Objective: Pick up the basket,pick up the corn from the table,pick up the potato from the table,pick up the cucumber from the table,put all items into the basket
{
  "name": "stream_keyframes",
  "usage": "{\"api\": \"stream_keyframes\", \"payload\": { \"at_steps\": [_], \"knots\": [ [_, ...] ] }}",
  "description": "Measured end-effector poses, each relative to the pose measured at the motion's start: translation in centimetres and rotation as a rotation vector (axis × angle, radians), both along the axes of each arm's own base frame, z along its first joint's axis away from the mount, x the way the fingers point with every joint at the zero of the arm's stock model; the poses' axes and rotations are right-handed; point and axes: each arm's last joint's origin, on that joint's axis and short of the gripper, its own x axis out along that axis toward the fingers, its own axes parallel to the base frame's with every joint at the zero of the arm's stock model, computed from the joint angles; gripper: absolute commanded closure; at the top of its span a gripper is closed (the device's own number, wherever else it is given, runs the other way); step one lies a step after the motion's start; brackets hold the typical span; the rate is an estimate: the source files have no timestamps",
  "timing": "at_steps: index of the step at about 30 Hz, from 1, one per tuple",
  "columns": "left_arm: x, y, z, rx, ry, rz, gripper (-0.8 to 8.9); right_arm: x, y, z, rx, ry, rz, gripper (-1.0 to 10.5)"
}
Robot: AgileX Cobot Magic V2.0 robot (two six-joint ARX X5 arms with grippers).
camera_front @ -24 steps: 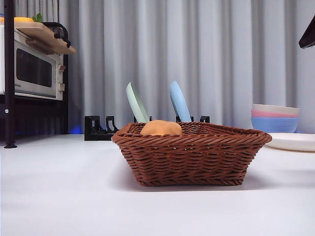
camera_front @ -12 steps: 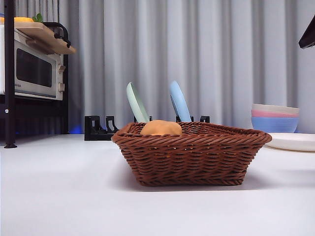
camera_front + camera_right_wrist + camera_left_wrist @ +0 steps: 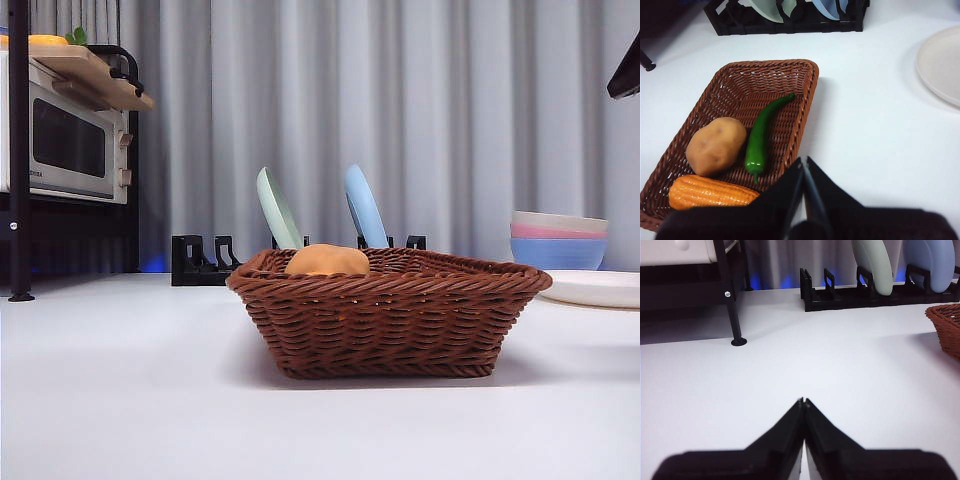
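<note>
- Right tool point(image 3: 804, 162): jaws pressed together, tips meeting, nothing between them; held above the desk, looking down over the near edge of the basket point(image 3: 805, 107).
- Left tool point(image 3: 803, 402): jaws pressed together, nothing between them; held low over bare desk point(image 3: 840, 370), well apart from the basket point(image 3: 946, 325), whose corner shows ahead and off to one side.
- Front view: only a black tip point(image 3: 626, 70) at the upper right corner; it belongs to the right arm.
- Basket point(image 3: 390, 310): stands flat on the desk, just below and ahead of the right tool.
- Potato point(image 3: 716, 145): inside the basket, ahead of the right tool; its top shows above the rim in the front view point(image 3: 327, 261).
- Cucumber point(image 3: 760, 137): inside the basket, just beside the potato, on the side nearer the right tool, curved tip pointing away from it.
- Corn point(image 3: 710, 192): inside the basket, lying across the end nearest the right tool, close to the potato.
- Desk point(image 3: 120, 400): white, smooth.
- Black rack point(image 3: 200, 262): beyond the basket, holding a green plate point(image 3: 277, 210) and a blue plate point(image 3: 364, 207) on edge.
- White plate point(image 3: 940, 65): flat on the desk, ahead of the right tool, well apart from the basket.
- Stacked bowls point(image 3: 558, 240): behind the white plate.
- Microwave point(image 3: 65, 140): on a black shelf frame point(image 3: 18, 150) at the desk's far side.
- Backdrop: grey curtain point(image 3: 400, 110).
</note>
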Motion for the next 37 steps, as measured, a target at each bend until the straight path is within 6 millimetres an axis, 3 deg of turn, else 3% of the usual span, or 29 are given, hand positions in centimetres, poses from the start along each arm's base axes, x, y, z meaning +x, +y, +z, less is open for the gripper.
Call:
{"api": "stream_keyframes", "payload": {
  "at_steps": [21,28,32,37],
  "knots": [
    [0.0,0.0,0.0,0.0,0.0,0.0,8.16,0.0,0.0,0.0,-0.003,-0.002,-0.002,9.5],
    [0.0,0.0,0.0,0.0,0.0,0.0,8.16,-1.4,-1.3,0.3,-0.055,-0.134,-0.074,9.5],
    [0.0,0.0,0.0,0.0,0.0,0.0,8.16,-2.9,-2.3,-1.8,-0.024,-0.287,-0.096,9.5],
    [0.0,0.0,0.0,0.0,0.0,0.0,8.16,-4.0,-3.2,-7.1,-0.026,-0.351,-0.162,9.5]
  ]
}}
